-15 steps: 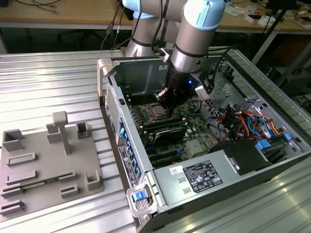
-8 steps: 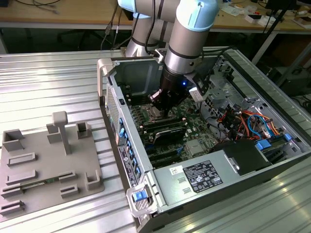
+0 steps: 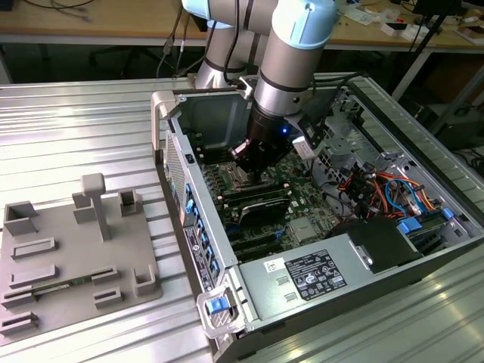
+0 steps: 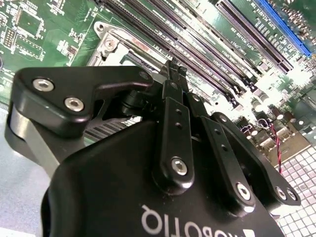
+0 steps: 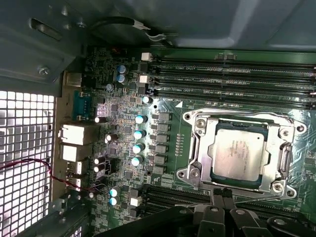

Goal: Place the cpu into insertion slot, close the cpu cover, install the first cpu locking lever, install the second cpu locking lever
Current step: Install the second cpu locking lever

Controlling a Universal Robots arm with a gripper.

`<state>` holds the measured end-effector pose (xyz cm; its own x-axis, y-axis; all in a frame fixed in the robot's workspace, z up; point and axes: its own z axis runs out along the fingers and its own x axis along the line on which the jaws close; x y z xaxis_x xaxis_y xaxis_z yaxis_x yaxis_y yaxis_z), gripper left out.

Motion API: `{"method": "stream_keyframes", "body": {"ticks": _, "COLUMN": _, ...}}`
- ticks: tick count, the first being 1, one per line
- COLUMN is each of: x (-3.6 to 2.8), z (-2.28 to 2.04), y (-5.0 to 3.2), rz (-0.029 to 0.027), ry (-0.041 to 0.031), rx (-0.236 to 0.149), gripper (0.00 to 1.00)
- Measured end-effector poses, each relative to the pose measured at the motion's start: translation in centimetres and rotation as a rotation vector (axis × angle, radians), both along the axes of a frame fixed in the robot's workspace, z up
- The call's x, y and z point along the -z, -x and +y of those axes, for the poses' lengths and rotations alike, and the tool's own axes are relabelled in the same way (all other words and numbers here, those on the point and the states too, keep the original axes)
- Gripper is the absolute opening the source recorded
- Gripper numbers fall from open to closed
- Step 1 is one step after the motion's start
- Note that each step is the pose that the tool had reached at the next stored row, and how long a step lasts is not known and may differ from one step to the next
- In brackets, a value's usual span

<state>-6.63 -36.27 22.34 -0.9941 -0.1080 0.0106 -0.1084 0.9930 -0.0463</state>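
While the robot arm reaches down into the open computer case (image 3: 423, 249), the claw (image 4: 174, 69) hangs low over the green board (image 5: 163, 113), right by one edge of the slot (image 5: 242, 150). Its two fingers (image 4: 173, 123) are pressed close together at the tips, and nothing shows between them, so the claw looks narrow and is holding nothing. In the first wrist view the chip (image 5: 239, 155) already lies flat inside the slot, with its grey top facing up. A shiny metal frame (image 5: 284, 158) sits around the chip, and I think this is the cover lying down over it, though I cannot be sure it is pushed all the way flat. The levers are too thin to pick out, so I cannot tell if they are locked. The long black memory slots (image 5: 232, 74) run just beside the slot on two sides. To do this step well, the claw should press only on the metal frame or a lever and never on the chip. It should go slowly and push straight, because the thin tips could slip off the shiny metal and scratch the board. On the table (image 3: 68, 106) outside the case rests a grey tray (image 3: 76, 257).
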Motion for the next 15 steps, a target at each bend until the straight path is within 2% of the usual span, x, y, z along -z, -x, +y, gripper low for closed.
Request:
{"method": "stream_keyframes", "body": {"ticks": 1, "x": 0.01, "z": 0.01, "y": -0.66, "rz": 0.0003, "ry": -0.0003, "rx": 0.000, "gripper": 0.11}}
{"method": "stream_keyframes", "body": {"ticks": 5, "x": -0.02, "z": 0.00, "y": -2.27, "rz": 0.0022, "ry": -0.0002, "rx": 0.000, "gripper": 0.11}}
{"method": "stream_keyframes", "body": {"ticks": 7, "x": -0.27, "z": 0.01, "y": -2.32, "rz": 0.0024, "ry": -0.0003, "rx": 0.000, "gripper": 0.11}}
{"method": "stream_keyframes", "body": {"ticks": 10, "x": -0.67, "z": -0.06, "y": -2.41, "rz": 0.0024, "ry": 0.0062, "rx": 0.001, "gripper": 0.11}}
{"method": "stream_keyframes", "body": {"ticks": 12, "x": -0.67, "z": -0.13, "y": -2.42, "rz": 0.0025, "ry": 0.0112, "rx": 0.006, "gripper": 0.11}}
{"method": "stream_keyframes", "body": {"ticks": 13, "x": -0.67, "z": -0.16, "y": -2.42, "rz": 0.0026, "ry": 0.0160, "rx": 0.010, "gripper": 0.11}}
{"method": "stream_keyframes", "body": {"ticks": 15, "x": -0.56, "z": -0.16, "y": -2.35, "rz": 0.0025, "ry": 0.0189, "rx": 0.014, "gripper": 0.11}}
